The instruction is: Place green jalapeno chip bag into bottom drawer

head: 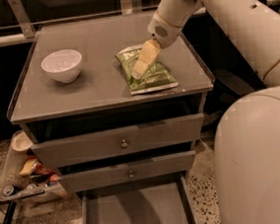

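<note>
The green jalapeno chip bag [150, 74] lies flat on the right half of the grey cabinet top [93, 88]. My gripper [139, 70] comes in from the upper right on the white arm, and its pale tips point down at the bag's left middle, right over it or touching it. The bottom drawer [135, 213] is pulled out at the foot of the cabinet, a shallow grey tray with nothing in it. The two upper drawers [123, 143] are pushed in.
A white bowl [62, 65] stands on the left of the cabinet top. A low cart with clutter [22, 175] sits at the cabinet's left side. My white arm and body [256, 137] fill the right side. A dark chair [226, 83] stands behind the cabinet's right edge.
</note>
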`<action>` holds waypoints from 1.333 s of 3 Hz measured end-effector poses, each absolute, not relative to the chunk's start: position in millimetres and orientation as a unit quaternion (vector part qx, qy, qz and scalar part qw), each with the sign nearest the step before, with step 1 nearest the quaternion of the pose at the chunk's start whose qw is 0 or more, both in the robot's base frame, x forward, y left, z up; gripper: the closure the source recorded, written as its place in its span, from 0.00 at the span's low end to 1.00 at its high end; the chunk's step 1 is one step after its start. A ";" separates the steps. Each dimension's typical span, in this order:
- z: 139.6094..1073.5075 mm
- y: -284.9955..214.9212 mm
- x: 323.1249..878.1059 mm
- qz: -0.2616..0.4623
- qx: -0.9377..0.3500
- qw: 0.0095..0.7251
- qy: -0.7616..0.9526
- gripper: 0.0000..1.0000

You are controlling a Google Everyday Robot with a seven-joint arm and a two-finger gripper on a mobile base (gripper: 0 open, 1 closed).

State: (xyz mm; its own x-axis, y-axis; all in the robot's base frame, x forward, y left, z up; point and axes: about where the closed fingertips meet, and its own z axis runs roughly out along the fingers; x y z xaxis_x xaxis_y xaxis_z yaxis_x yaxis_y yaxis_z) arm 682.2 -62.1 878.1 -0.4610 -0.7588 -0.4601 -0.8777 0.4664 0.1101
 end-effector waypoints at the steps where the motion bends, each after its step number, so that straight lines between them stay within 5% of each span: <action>1: 872.1 -56.0 692.7 0.172 -0.481 0.176 0.841 0.00; 4: 848.1 -55.2 711.9 0.161 -0.465 0.190 0.849 0.00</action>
